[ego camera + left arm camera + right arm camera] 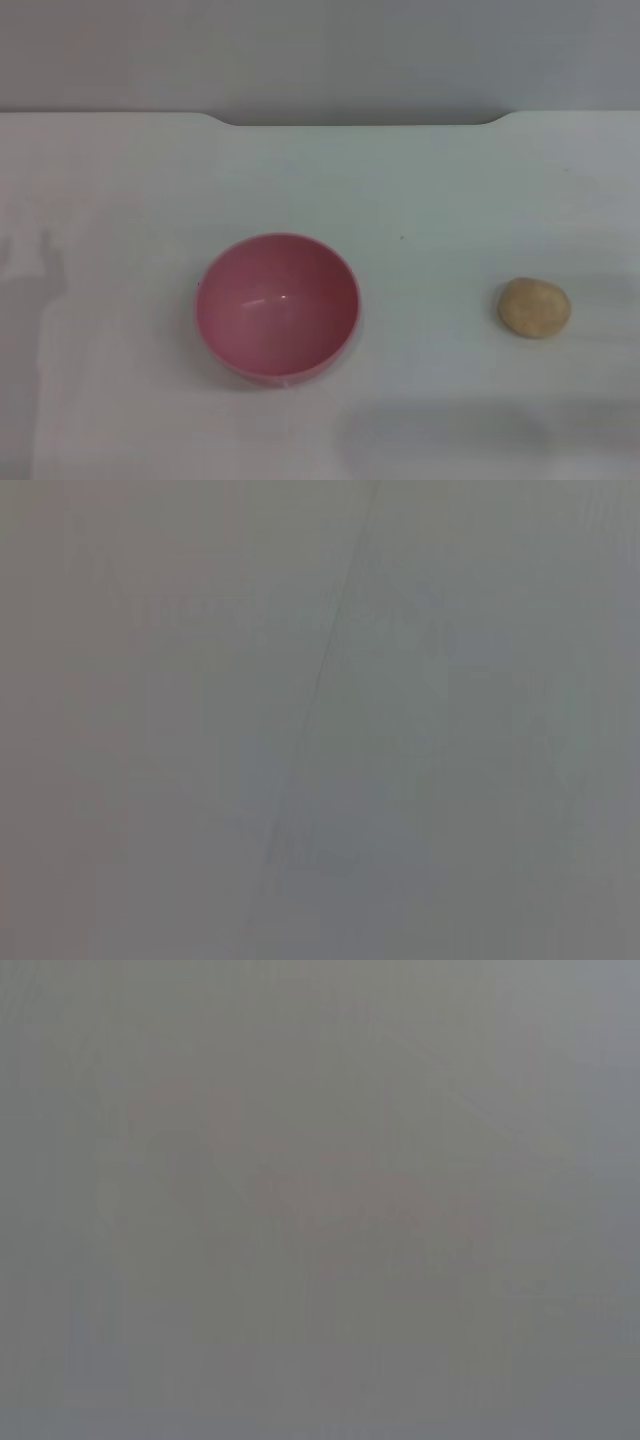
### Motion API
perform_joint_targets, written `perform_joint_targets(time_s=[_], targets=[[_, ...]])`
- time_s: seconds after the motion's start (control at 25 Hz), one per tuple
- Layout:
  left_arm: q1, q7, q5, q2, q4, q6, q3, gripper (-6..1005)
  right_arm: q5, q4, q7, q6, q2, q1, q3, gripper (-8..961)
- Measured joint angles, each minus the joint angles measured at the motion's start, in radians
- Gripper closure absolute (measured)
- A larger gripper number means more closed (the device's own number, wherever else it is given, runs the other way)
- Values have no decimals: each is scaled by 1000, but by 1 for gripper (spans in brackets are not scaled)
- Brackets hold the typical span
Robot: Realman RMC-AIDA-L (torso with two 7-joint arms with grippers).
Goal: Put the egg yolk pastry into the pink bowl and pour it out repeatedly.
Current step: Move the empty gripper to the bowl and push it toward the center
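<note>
Right of pink bowl (277, 308), egg yolk pastry (535, 307).

You'll find nothing to read here — no text, label, brand, number or sign on the pink bowl (277, 308), the egg yolk pastry (535, 307) or the white table (420, 200) — and both wrist views show only plain grey.
</note>
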Motion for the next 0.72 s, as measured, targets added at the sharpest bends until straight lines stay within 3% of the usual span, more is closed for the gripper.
perform_joint_targets(time_s=[0.48, 0.72], targets=[[-4, 7, 2, 1, 5, 29, 27, 574, 0, 0, 0, 1, 0, -6, 0, 700], [-45, -10, 111, 5, 38, 91, 48, 573, -3, 3, 0, 21, 0, -6, 0, 701]])
